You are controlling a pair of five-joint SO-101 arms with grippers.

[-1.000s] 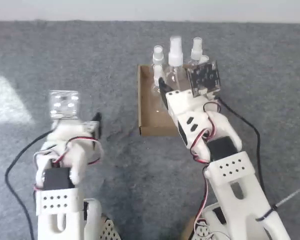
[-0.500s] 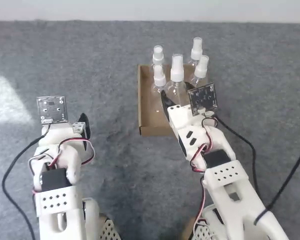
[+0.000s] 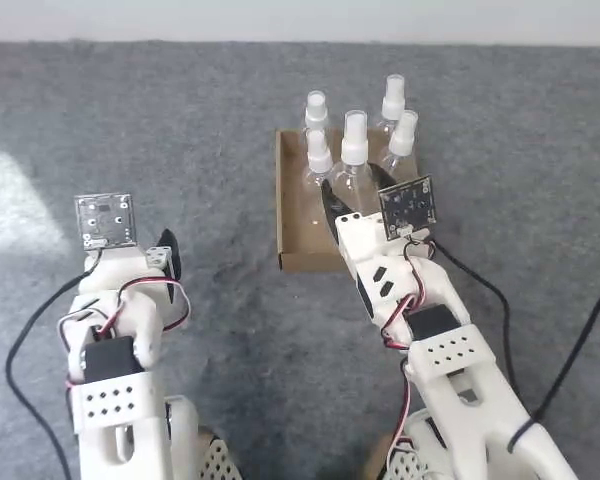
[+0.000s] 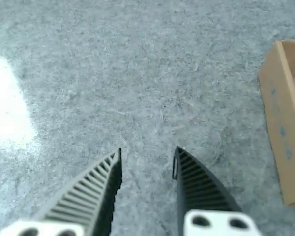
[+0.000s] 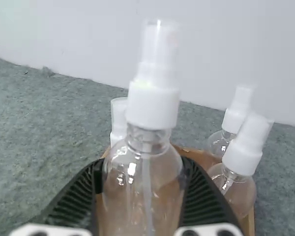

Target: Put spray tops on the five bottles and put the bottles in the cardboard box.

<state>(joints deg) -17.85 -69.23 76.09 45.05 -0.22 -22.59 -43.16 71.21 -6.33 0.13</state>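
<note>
Bottle (image 5: 142, 196) sits apparently clamped in right gripper (image 5: 141, 169); left gripper (image 4: 148, 149) slightly parted

Four bottles (image 3: 393, 100) stand in the cardboard box (image 3: 292, 225), a fifth between the right pincer's (image 3: 355, 188) fingers (image 5: 71, 201).

No lettering can be read on the bottles (image 3: 355, 150) or cardboard box (image 3: 295, 220)

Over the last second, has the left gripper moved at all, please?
Yes. In the high view the left gripper has drawn farther from the cardboard box, sideways and slightly back toward its base.
</note>
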